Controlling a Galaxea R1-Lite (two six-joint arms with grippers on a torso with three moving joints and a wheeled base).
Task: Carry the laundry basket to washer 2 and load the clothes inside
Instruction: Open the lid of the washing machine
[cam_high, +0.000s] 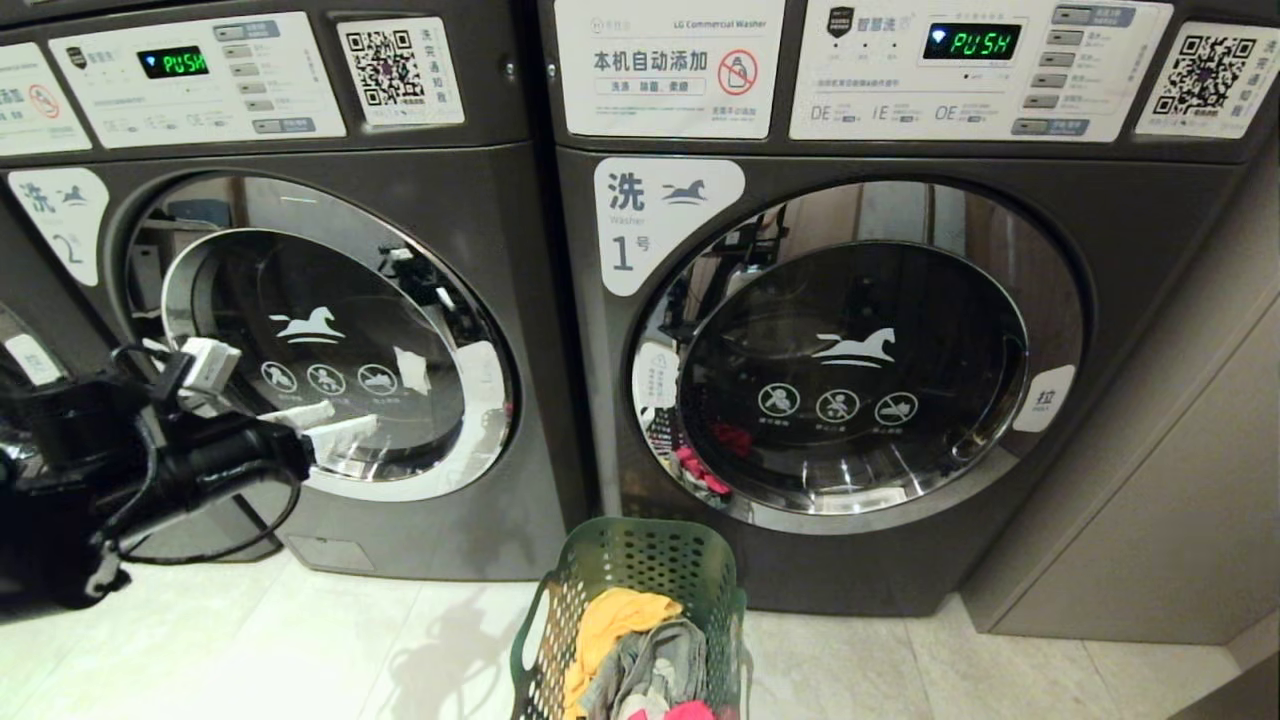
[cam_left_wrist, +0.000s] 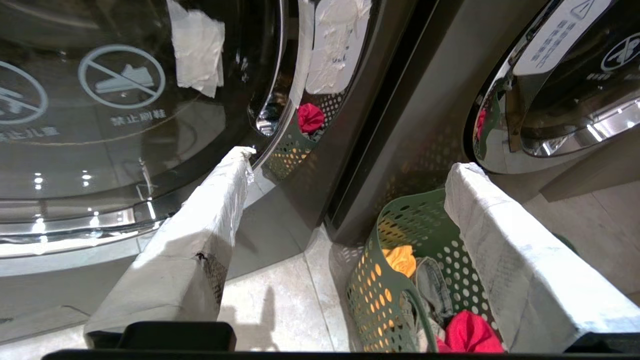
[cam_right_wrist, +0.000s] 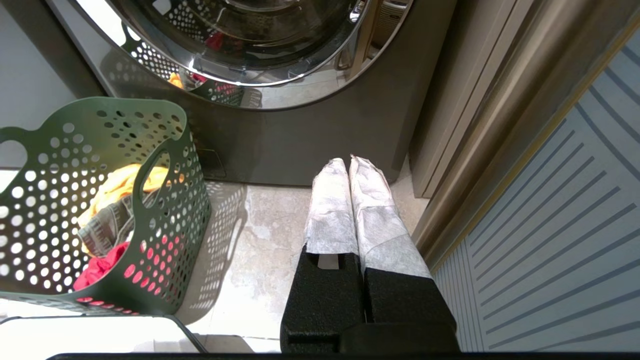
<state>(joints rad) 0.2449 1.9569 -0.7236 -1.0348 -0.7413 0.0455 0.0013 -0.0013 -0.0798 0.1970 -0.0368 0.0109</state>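
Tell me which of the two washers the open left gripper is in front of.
Washer 2, the left machine labelled "2"; the left gripper hangs before its door, not washer 1.

You've got a pale tiled floor (cam_high: 330, 640) here, kinda marbled and glossy, with grout lines running across it. Sitting right on it is the laundry basket (cam_high: 640, 570), green with round holes, upright, near the middle and just in front of the washer marked 1 (cam_high: 860, 380). That one stands on the floor on the right, and washer 2 (cam_high: 320, 340) stands right beside it on the left, the two nearly touching. The basket throws a dotted shadow on the tiles to its right.
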